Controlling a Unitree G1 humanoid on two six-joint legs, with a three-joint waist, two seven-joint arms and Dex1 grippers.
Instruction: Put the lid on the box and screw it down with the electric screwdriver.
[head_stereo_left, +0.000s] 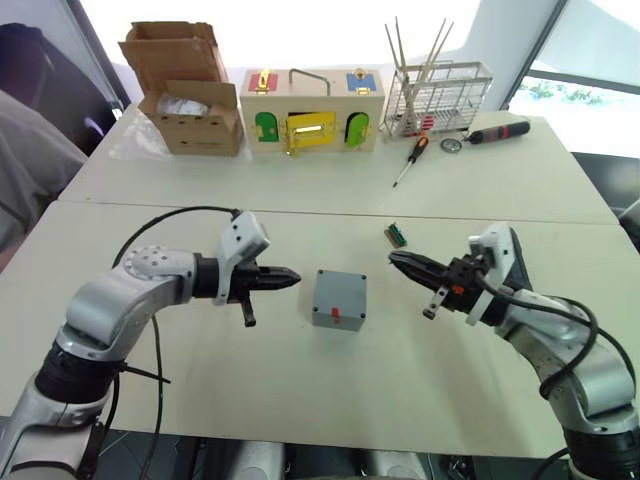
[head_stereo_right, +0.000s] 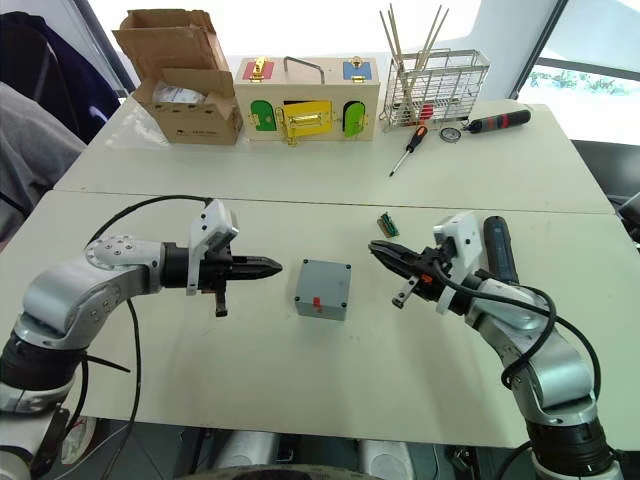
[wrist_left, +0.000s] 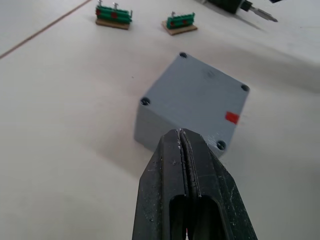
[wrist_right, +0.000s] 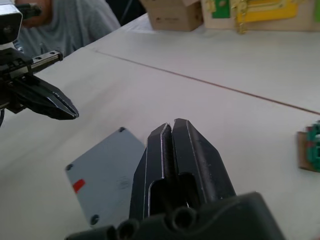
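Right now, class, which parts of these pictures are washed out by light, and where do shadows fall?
Left eye view: the windows behind the cardboard box are blown out white. Left wrist view: the box casts a soft shadow on the table. Right wrist view: the right gripper looms dark.

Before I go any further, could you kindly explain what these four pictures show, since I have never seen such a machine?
This is a humanoid robot with two arms, each ending in a two-fingered black gripper. Two pictures come from cameras on its head, looking down over a white table. The other two come from cameras on its wrists, looking along the fingers. The left gripper and right gripper are both shut and hold nothing. Between them sits the box, with the lid already on top. The electric screwdriver lies beside the right arm. At the far edge stand a cardboard box, a wooden latch box and a wire rack.
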